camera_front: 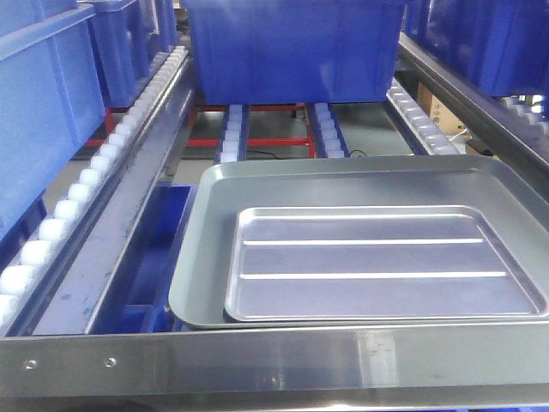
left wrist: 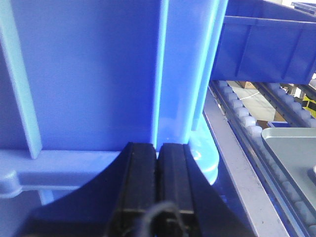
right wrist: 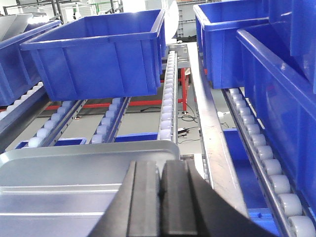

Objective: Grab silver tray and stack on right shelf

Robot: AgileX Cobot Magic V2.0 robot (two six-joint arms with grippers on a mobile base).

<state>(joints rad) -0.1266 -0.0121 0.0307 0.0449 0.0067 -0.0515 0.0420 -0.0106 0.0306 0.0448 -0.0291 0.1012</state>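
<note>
The silver tray [camera_front: 377, 262] lies flat on the shelf [camera_front: 257, 365] just behind its front lip. The left claw [left wrist: 158, 163] has its two black fingers [left wrist: 140, 177] pressed together with nothing between them; straight ahead of it, very close, stands the wall of a blue bin [left wrist: 89, 74], and the roller rail [left wrist: 247, 123] runs to its right. The right claw [right wrist: 159, 182] is also closed and holds nothing. The silver tray [right wrist: 74, 158] lies under it and to its left, and another blue bin [right wrist: 98, 54] stands further ahead on the rollers
</note>
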